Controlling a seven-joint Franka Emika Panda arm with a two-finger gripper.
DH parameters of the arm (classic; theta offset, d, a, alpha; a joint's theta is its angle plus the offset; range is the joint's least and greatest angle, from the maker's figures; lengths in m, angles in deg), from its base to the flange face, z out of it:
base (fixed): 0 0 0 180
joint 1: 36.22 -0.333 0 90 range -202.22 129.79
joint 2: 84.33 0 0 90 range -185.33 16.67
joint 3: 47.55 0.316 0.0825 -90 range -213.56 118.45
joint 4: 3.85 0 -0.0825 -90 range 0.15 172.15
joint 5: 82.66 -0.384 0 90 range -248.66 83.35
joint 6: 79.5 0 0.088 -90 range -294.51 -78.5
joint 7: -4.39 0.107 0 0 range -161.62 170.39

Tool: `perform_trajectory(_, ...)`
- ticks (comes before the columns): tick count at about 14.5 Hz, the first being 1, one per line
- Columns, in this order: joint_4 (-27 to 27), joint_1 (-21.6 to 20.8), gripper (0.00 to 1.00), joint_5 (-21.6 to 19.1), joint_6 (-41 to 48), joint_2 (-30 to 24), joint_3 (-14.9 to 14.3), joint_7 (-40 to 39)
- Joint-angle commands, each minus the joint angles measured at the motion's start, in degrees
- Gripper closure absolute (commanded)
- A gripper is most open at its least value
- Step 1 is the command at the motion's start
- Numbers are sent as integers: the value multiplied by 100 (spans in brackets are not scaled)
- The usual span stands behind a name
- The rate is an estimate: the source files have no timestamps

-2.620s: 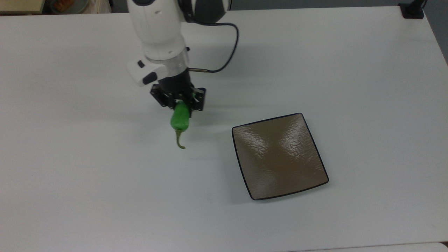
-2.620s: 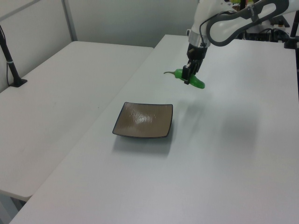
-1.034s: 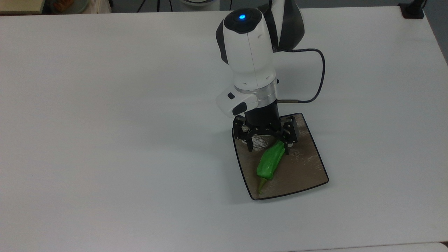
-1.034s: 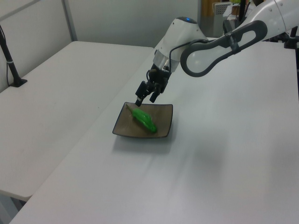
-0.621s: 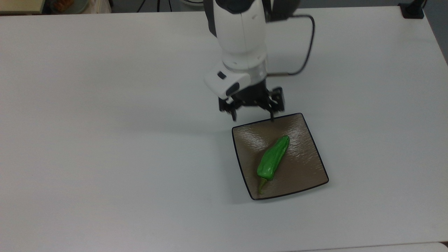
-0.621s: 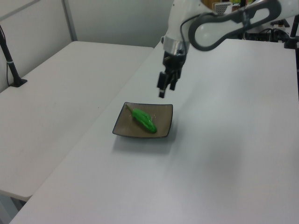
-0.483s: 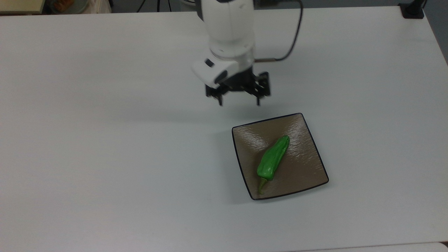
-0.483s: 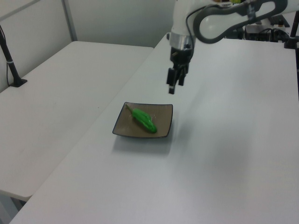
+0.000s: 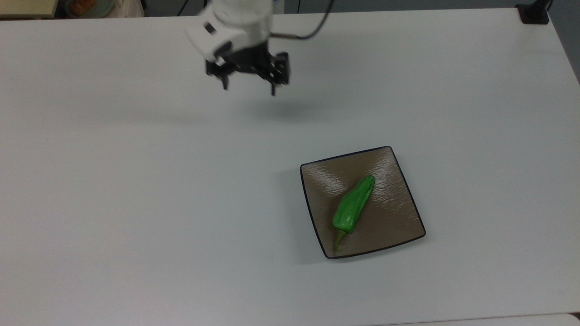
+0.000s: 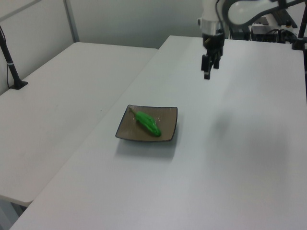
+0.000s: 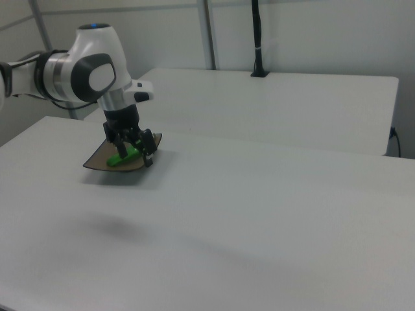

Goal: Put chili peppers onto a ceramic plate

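One green chili pepper (image 9: 353, 204) lies diagonally on the square brown ceramic plate (image 9: 389, 222) in the top view, its stem near the lower-left rim, while the gripper (image 9: 249, 87) hangs well apart, fingers spread and empty. In the left view, bare white table (image 10: 240, 158) surrounds the plate on every side. In the right view, the gripper overlaps the plate.

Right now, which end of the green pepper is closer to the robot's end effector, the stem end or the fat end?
The stemless end of the pepper; its stem points away from the end effector.
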Motion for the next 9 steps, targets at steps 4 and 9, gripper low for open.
perform_trajectory(4, 641, 234, 0, -32, 179, -1132, -104, -124)
perform_trajectory(9, -42, 409, 0, -251, 563, -712, -192, -441)
